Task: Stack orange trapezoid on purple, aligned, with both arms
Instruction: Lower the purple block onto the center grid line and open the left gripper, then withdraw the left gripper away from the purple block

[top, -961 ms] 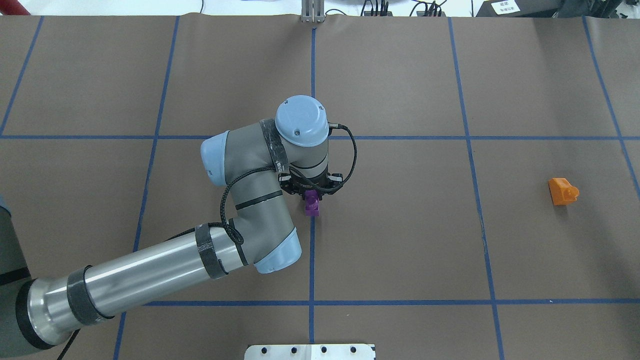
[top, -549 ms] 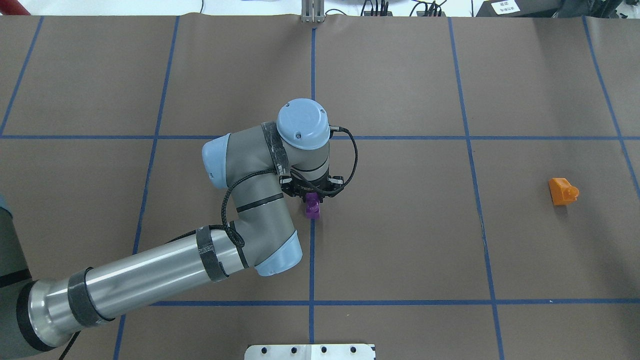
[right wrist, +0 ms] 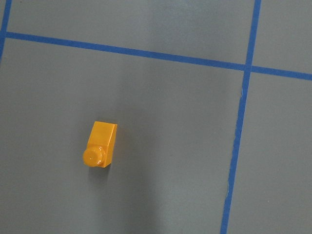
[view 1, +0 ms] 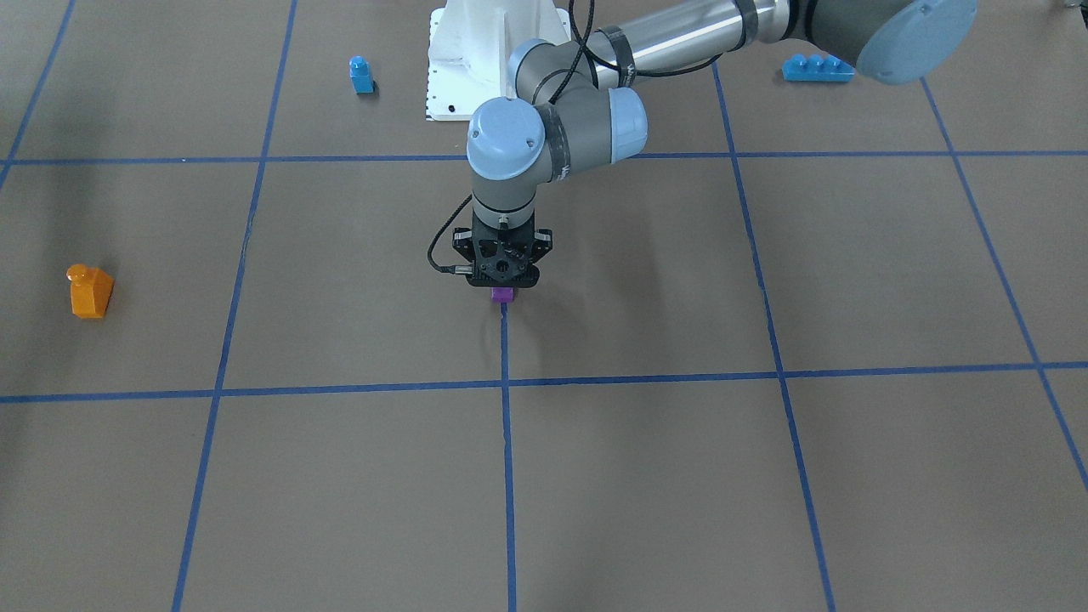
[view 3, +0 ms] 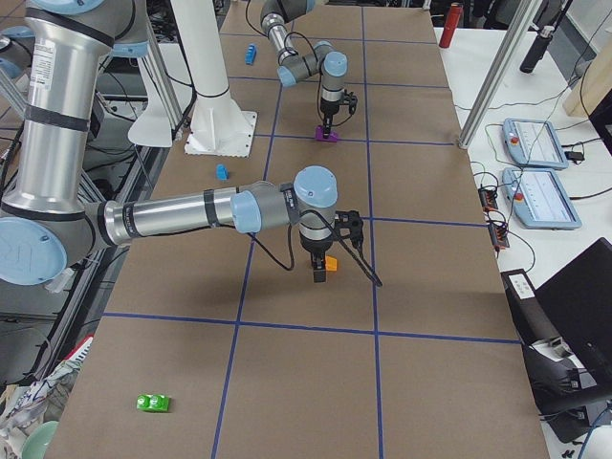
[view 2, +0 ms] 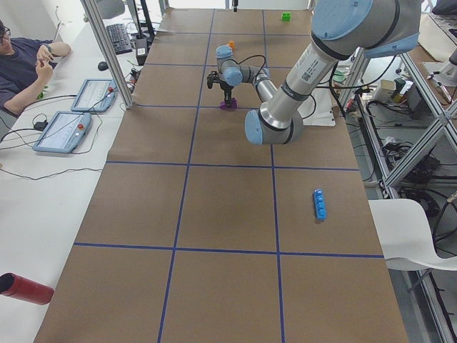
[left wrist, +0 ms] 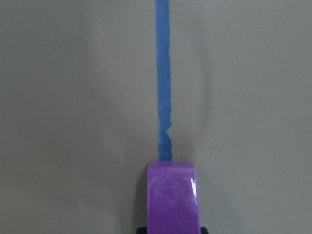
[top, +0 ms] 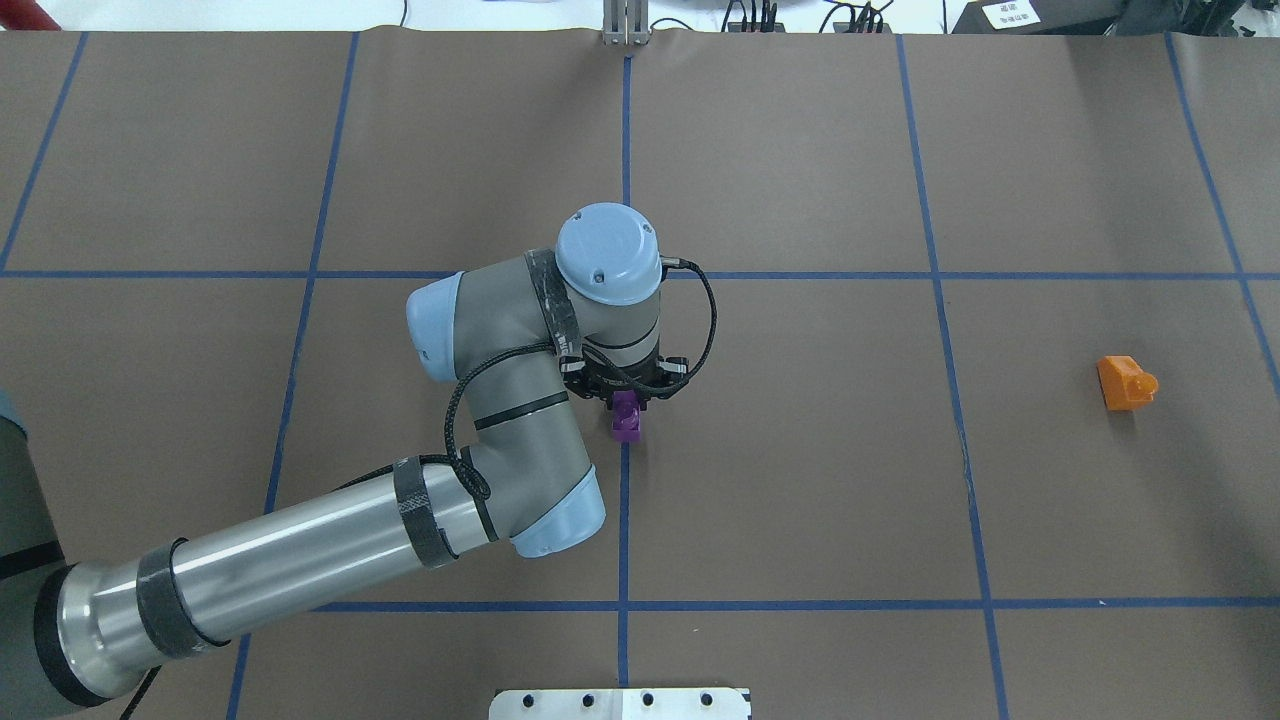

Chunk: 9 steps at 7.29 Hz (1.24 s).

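Orange trapezoid [top: 1125,382] alone toward the right end of the table [top: 800,500], well apart from the purple block [top: 627,422], pinched by the left gripper [top: 625,398] on the centre tape line [top: 623,520], likely as a steadied base. Right gripper [view 3: 318,273] over the orange; spread open.

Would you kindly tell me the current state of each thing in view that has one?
Purple block: gripped, upright.
Orange block: upright, stud up, free.
Left gripper: jaws shut on the purple block.
Right gripper: hovers high near the orange block; open.
Small blue block: upright, free.
Blue brick: flat, studs up, free.
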Available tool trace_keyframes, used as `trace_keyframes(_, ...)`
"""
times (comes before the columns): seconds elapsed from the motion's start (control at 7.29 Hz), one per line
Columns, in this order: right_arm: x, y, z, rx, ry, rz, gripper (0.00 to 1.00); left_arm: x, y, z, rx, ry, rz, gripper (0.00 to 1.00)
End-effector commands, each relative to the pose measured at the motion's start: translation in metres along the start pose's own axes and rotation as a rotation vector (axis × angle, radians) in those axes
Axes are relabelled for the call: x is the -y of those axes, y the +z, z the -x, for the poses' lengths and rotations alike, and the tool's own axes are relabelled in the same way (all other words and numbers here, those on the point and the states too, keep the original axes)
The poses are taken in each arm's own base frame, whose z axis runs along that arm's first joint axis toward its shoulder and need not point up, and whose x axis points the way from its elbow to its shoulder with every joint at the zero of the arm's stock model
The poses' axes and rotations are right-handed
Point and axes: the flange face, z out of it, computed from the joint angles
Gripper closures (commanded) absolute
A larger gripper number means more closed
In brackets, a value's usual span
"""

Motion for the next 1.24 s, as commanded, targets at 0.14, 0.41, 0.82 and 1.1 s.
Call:
trace_keyframes(0.14, 0.0, -0.001, 0.001, 0.0, -0.002, -0.001, 0.0, -0.004, 0.002, -0.002, 0.0, -0.009, 0.005, 0.0)
trace_keyframes(0.41, 0.0, -0.002, 0.002, 0.001, 0.006, -0.004, 0.0, 0.003, -0.026, -0.001, -0.03, -0.03, -0.022, 0.0)
trace_keyframes(0.82, 0.007, 0.012, 0.032, 0.023, 0.066, -0.037, 0.0, -0.042, -0.116, 0.08, 0.008, 0.076, -0.03, 0.0)
trace_keyframes(1.1, 0.005, 0.04, 0.062, 0.049, 0.115, -0.012, 0.0, -0.063, -0.174, 0.191, 0.064, 0.231, -0.059, 0.0)
